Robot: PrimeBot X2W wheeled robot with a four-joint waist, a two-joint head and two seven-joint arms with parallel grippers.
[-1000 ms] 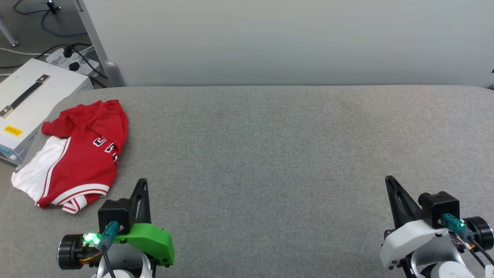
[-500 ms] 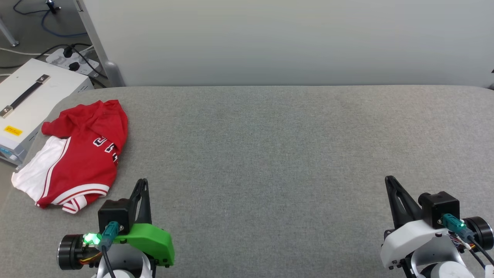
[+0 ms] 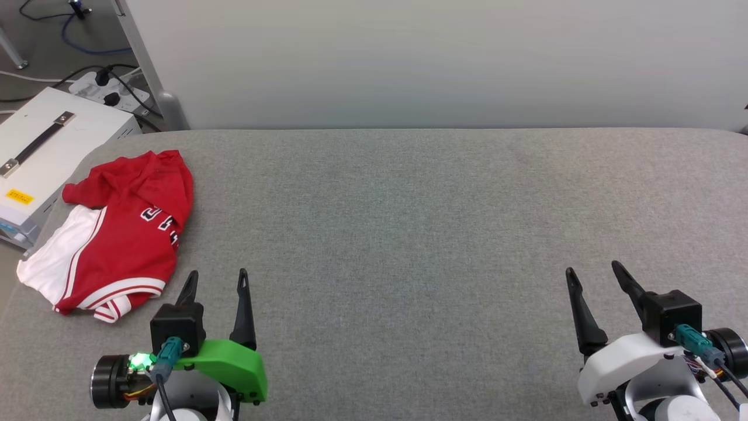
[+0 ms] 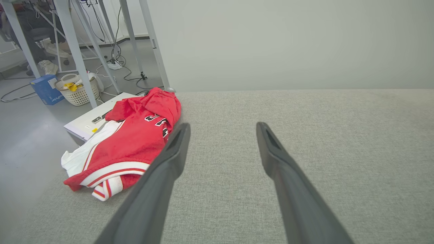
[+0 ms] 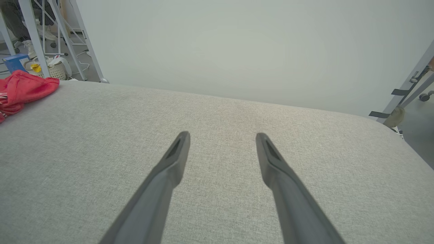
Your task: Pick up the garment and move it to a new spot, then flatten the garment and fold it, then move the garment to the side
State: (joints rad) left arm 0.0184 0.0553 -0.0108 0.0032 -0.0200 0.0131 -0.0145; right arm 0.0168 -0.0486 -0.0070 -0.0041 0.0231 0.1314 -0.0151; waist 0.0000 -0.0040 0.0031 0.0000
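Observation:
The garment [image 3: 120, 234], a red jersey with a white sleeve, striped trim and black lettering, lies crumpled at the far left edge of the grey padded table [image 3: 409, 222]. In the left wrist view the garment [image 4: 130, 142] sits ahead and to the left of the fingers. My left gripper [image 3: 216, 275] is open over the table, just right of and nearer than the garment's hem, holding nothing. At the lower right my right gripper [image 3: 593, 270] is open over bare table, far from the garment [image 5: 23, 89].
A white case [image 3: 44, 152] with a black handle sits on the floor beside the table's left edge, with a power strip and cables [image 3: 111, 88] behind it. A pale wall panel [image 3: 432, 58] backs the table. A basket [image 4: 76, 89] and metal legs stand farther left.
Both grippers have opened: their fingers stood together one second ago and now stand apart. The garment has not moved.

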